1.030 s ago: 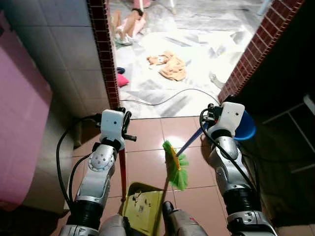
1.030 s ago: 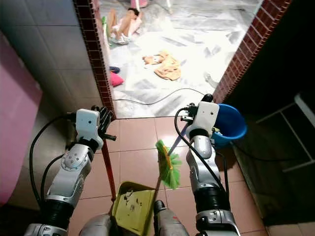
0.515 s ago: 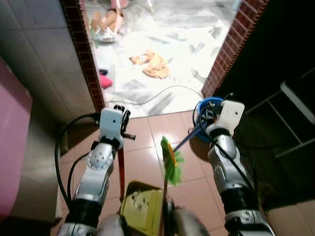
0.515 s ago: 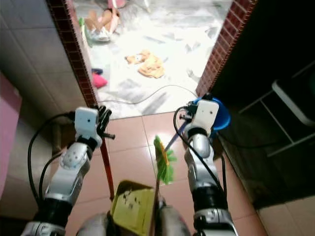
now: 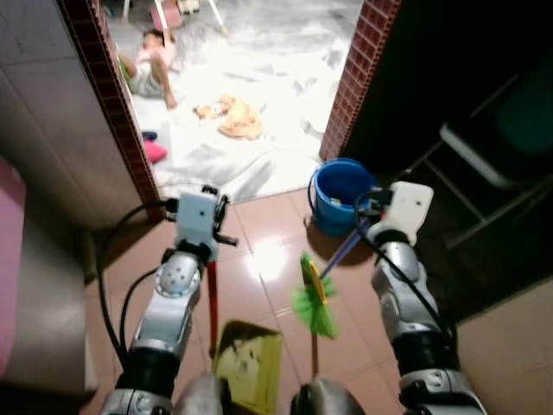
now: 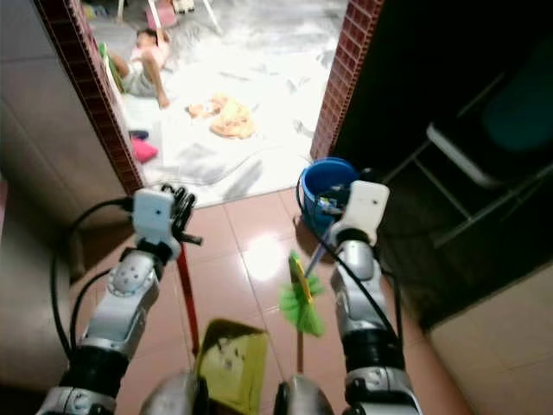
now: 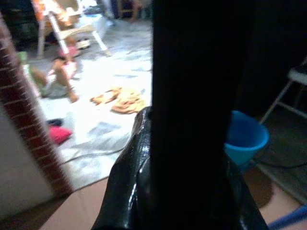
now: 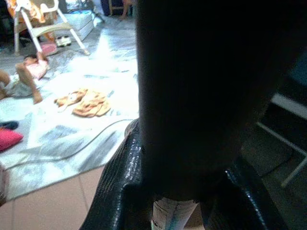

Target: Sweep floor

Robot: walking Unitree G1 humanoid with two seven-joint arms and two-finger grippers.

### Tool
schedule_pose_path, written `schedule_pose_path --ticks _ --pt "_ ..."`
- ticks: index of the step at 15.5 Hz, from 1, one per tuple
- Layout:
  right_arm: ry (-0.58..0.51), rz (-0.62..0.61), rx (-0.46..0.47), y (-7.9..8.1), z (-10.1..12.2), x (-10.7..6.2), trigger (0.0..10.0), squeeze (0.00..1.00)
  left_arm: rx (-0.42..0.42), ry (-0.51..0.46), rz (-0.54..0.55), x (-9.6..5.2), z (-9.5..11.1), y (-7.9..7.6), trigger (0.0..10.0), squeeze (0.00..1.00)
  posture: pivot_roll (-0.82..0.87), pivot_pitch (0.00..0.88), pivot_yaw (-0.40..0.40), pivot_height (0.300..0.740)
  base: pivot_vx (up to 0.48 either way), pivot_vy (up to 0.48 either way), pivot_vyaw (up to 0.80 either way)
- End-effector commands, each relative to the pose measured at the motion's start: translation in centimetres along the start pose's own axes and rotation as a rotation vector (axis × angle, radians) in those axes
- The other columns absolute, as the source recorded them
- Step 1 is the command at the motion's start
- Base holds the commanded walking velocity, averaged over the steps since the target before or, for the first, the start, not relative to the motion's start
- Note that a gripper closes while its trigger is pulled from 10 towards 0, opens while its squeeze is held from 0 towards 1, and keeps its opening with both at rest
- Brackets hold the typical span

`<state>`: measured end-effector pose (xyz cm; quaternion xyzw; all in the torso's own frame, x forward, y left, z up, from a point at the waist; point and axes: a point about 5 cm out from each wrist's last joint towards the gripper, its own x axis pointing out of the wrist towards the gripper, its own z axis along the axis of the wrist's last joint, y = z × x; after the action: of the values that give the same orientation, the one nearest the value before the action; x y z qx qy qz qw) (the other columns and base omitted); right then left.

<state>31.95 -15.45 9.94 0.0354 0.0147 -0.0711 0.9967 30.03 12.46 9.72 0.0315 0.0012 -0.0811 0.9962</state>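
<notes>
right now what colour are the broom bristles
Green, with a yellow band on the broom head; clearest in the left eye view.

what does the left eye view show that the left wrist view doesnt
Left eye view alone: the green broom head, the yellow-green dustpan with its red handle, and both silver arms above terracotta floor tiles. Left wrist view alone: a white high chair in the bright room. Shared: the blue bucket, the orange cloth and the pink item beside the brick wall edge.

A blue bucket [image 5: 341,194] stands near the brick doorway pillar [image 5: 356,69]. Beyond it, an orange cloth [image 5: 230,117], a pink item [image 5: 154,151] and a small child [image 5: 147,73] lie on the marble floor [image 5: 259,78].
</notes>
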Motion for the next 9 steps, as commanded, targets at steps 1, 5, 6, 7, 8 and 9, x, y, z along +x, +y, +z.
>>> schedule_pose_path --ticks 1,5,6,7,8,9 --pt "0.035 -0.011 -0.003 -0.4 -0.8 -0.3 10.0 0.00 0.004 -0.038 0.046 0.3 0.9 0.3 10.0 0.00 -0.03 0.061 -0.018 0.731 0.000 0.000 0.00" --pt "0.032 -0.003 -0.028 -1.2 -1.0 -0.7 10.0 0.00 -0.049 -0.092 0.182 0.9 2.6 2.5 10.0 0.00 -0.04 0.060 -0.018 0.731 0.000 0.000 0.00" --pt "0.033 -0.006 -0.044 -1.5 -1.0 -0.8 10.0 0.00 -0.056 -0.111 0.197 1.3 3.2 2.7 10.0 0.00 -0.04 0.061 -0.016 0.731 0.000 0.000 0.00" --pt "0.035 -0.011 -0.055 -1.8 -1.1 -1.0 10.0 0.00 -0.060 -0.126 0.216 1.4 3.8 3.0 10.0 0.00 -0.04 0.061 -0.016 0.731 0.000 0.000 -0.72" --pt "0.038 -0.016 -0.056 -1.9 -1.1 -1.0 10.0 0.00 -0.074 -0.134 0.232 1.6 4.1 3.3 10.0 0.00 -0.05 0.063 -0.012 0.731 0.000 0.000 -0.80" --pt "0.036 -0.018 -0.058 -2.1 -1.1 -1.0 10.0 0.00 -0.076 -0.145 0.266 1.7 4.5 3.7 10.0 0.00 -0.05 0.064 -0.010 0.731 0.000 0.000 -0.80"
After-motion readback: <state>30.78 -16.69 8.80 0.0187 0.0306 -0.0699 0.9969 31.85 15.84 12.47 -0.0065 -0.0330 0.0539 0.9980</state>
